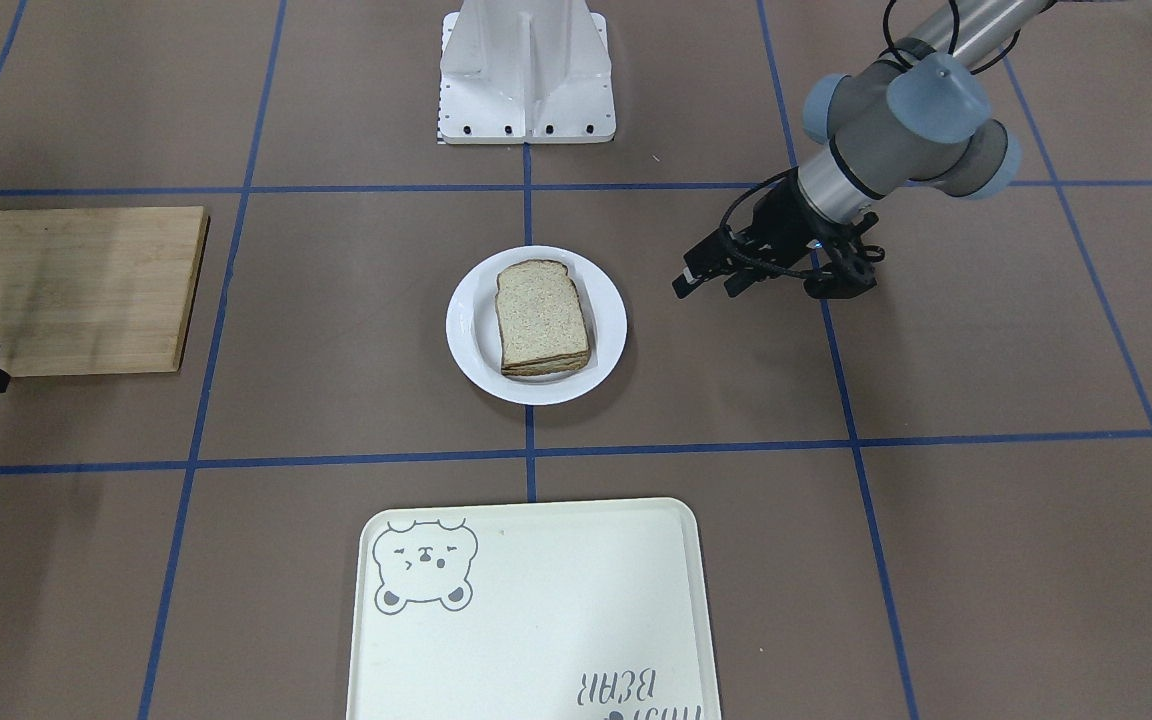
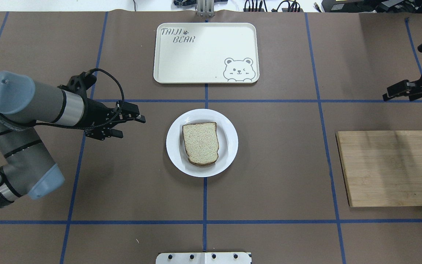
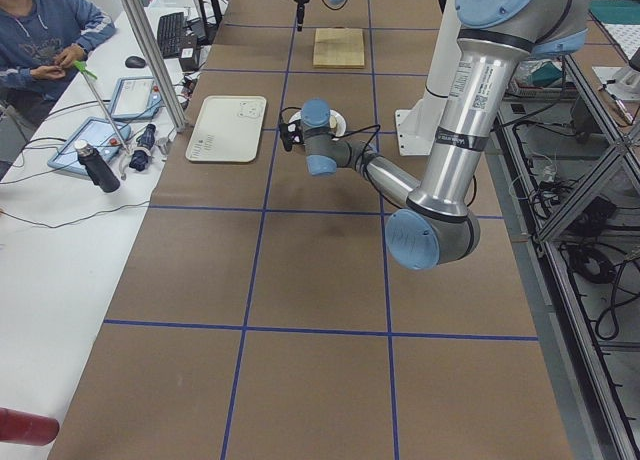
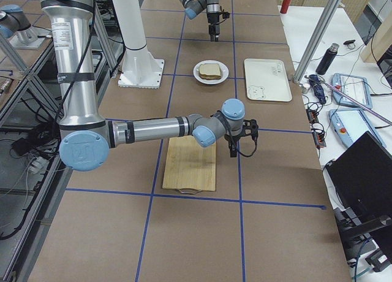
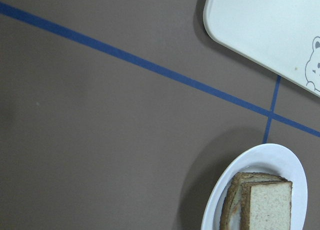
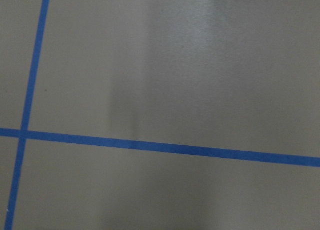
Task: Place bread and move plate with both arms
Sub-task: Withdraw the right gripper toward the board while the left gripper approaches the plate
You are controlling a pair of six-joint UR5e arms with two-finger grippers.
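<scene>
The tray (image 1: 536, 620), cream with a bear drawn in one corner, lies at the table's (image 2: 280, 176) operator edge in the front-facing view, its top bare. Past it, at the middle of the table on a blue tape line between crossings, sits the plate (image 2: 229, 146). The bread (image 2: 200, 143) lies flat on the plate, inside the rim and a little toward the robot's left. Plate and tray are near each other but apart, with a tape line between them.

The left end effector (image 2: 132, 127) hovers above the table on the plate's left side, pointing at the plate, near it but not touching. Its fingers are spread with nothing between them. The left wrist view looks down on the plate's edge, the bread and a corner of the tray.

The right end effector (image 2: 398, 96) is well apart from the plate, at the table's right end, past the far edge of the wooden board (image 2: 390, 168). Its fingers look spread and hold nothing. The right wrist view shows only table and tape.

The board lies flat, its top bare. The white stand (image 1: 526, 75) is on the robot's side of the plate. In the left side view a person (image 3: 45, 30) in a blue top sits at a side table.
</scene>
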